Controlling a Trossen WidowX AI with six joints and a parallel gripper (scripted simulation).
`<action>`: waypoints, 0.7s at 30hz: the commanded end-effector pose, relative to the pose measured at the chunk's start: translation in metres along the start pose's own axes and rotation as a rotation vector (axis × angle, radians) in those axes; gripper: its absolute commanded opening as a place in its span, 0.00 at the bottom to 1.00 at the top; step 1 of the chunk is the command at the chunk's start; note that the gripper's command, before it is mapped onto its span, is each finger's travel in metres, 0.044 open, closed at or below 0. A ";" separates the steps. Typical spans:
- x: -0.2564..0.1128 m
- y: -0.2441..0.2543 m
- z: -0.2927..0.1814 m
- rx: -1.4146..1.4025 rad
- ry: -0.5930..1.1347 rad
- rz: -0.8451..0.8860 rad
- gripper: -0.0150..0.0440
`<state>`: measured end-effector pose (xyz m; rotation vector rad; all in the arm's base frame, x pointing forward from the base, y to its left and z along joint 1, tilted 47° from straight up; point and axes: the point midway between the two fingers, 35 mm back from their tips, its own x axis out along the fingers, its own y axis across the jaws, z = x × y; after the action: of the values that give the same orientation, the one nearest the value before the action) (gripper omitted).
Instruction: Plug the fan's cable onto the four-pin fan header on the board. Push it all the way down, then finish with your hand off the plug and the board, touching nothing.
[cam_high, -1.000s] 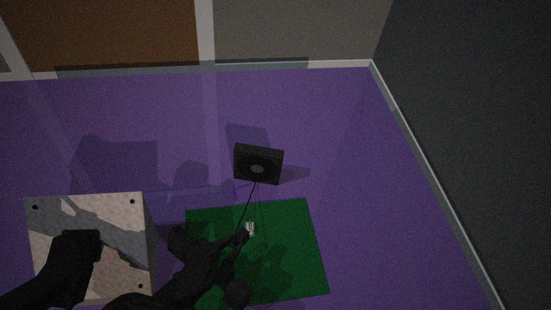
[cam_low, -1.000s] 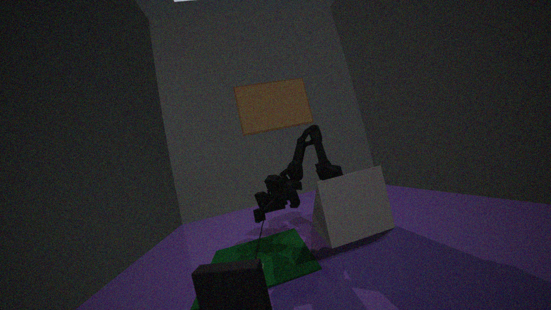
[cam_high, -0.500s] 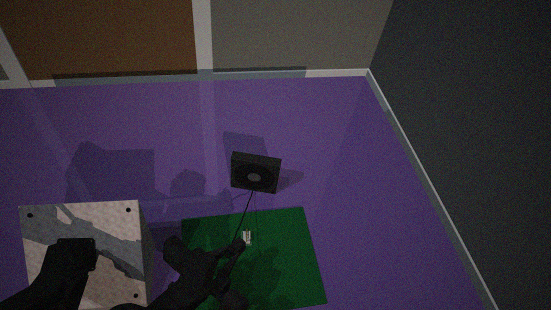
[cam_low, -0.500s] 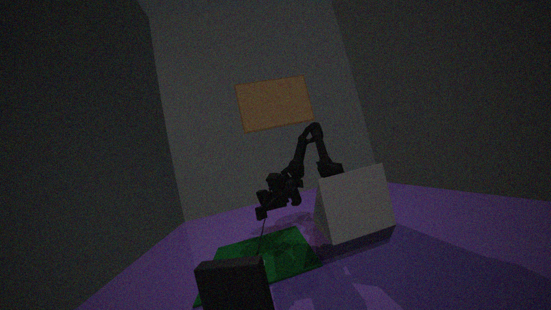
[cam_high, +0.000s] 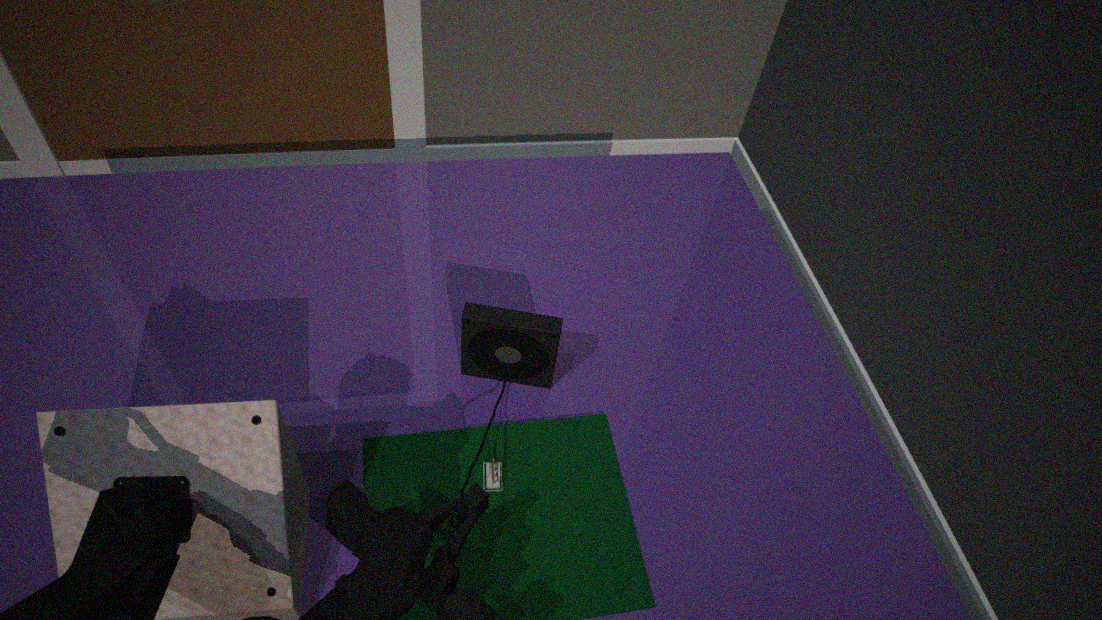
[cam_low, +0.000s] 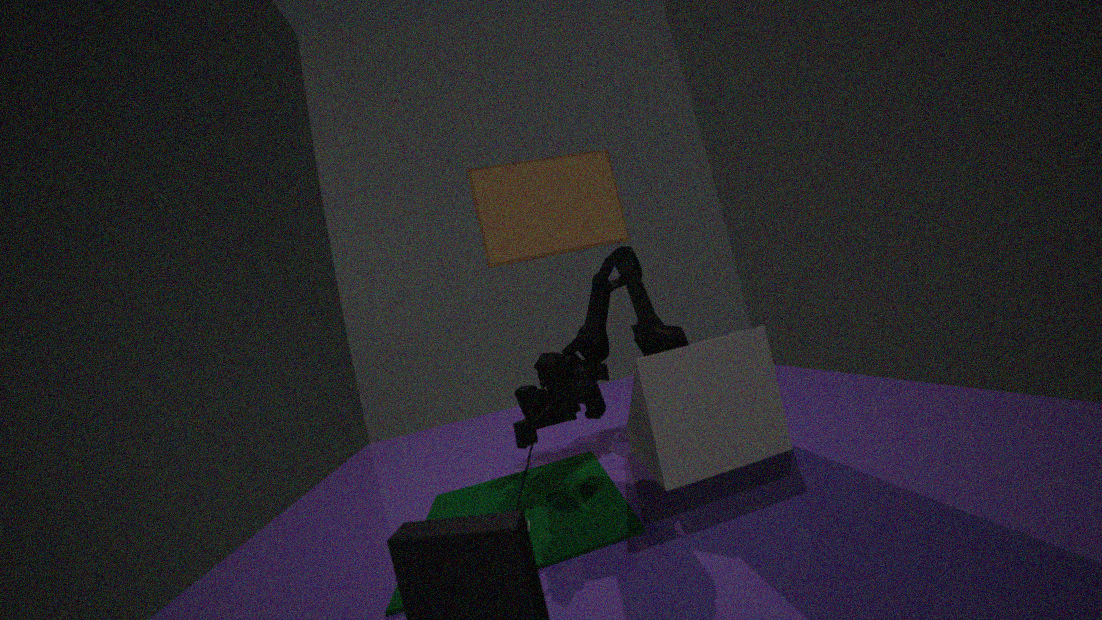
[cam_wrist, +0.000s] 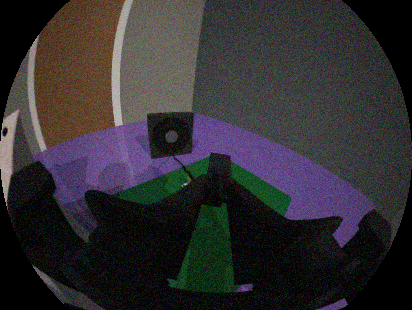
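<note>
The green board (cam_high: 574, 493) (cam_low: 589, 524) (cam_wrist: 265, 196) lies flat. The small white four-pin header (cam_high: 493, 475) (cam_wrist: 185, 184) stands on it. The black fan (cam_high: 508, 347) (cam_low: 466, 570) (cam_wrist: 171, 136) stands behind the board, and its thin dark cable (cam_high: 484, 441) (cam_low: 525, 476) (cam_wrist: 182, 166) runs to my fingertips. My gripper (cam_high: 474, 501) (cam_low: 525, 434) (cam_wrist: 215, 191) is shut on the dark plug (cam_wrist: 219, 166), which sticks out beyond the fingertips in the wrist view. The gripper is tilted and holds the plug above the board, beside the header. The plug's pin side is too dark to make out.
A pale block (cam_high: 223, 539) (cam_low: 716, 416) carries the arm's base (cam_high: 142, 516) (cam_low: 659, 337), left of the board in the top view. The purple floor (cam_high: 693, 370) surrounds the board and fan. Walls rise behind and to the right.
</note>
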<state>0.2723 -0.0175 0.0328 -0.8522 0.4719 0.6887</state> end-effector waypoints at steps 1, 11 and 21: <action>0.000 -0.001 -0.003 -0.004 -0.006 -0.001 0.25; -0.001 -0.002 -0.013 -0.004 -0.005 -0.001 0.25; -0.001 -0.003 -0.022 -0.005 -0.005 0.000 0.25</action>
<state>0.2706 -0.0342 0.0224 -0.8519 0.4733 0.6900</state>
